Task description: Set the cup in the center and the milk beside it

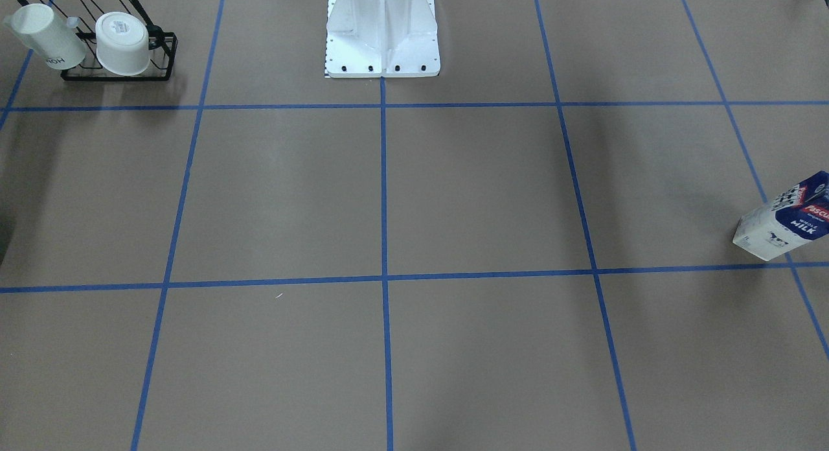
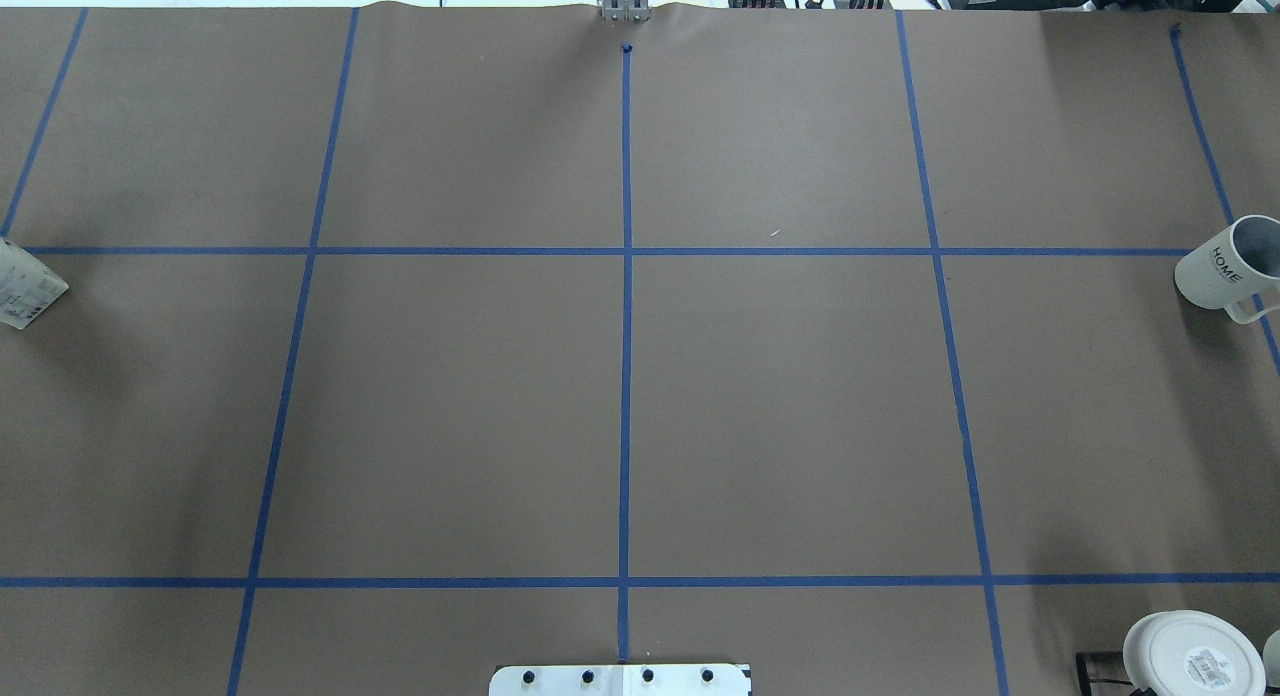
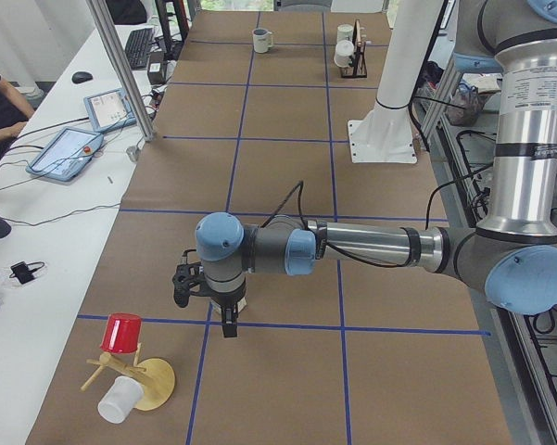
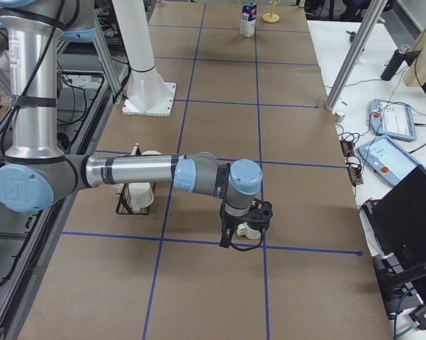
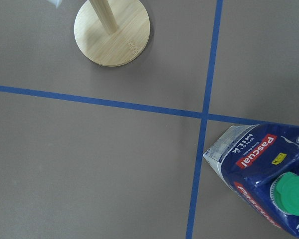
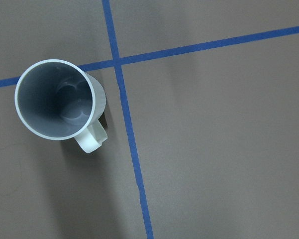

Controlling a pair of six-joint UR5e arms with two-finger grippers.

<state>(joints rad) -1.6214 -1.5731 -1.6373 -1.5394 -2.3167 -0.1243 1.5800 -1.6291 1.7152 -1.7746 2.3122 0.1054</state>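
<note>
The cup (image 2: 1230, 266) is a white mug with a loop handle and a grey inside. It stands upright at the table's right edge and also shows in the right wrist view (image 6: 57, 99), toward the left side. The milk (image 1: 787, 218), a navy and white carton with a green cap, stands at the table's left edge and shows in the left wrist view (image 5: 261, 177). My left gripper (image 3: 228, 324) hangs over the milk's spot and hides most of it in the left view. My right gripper (image 4: 234, 239) hangs right beside the cup (image 4: 252, 230). Both grippers are open.
A black wire rack (image 1: 165, 56) holds two other white cups, near the robot's right. A wooden mug tree (image 3: 153, 385) with a red cup and a white cup stands past the milk; its base (image 5: 112, 32) shows in the left wrist view. The white robot base (image 1: 382, 36) stands at mid-table.
</note>
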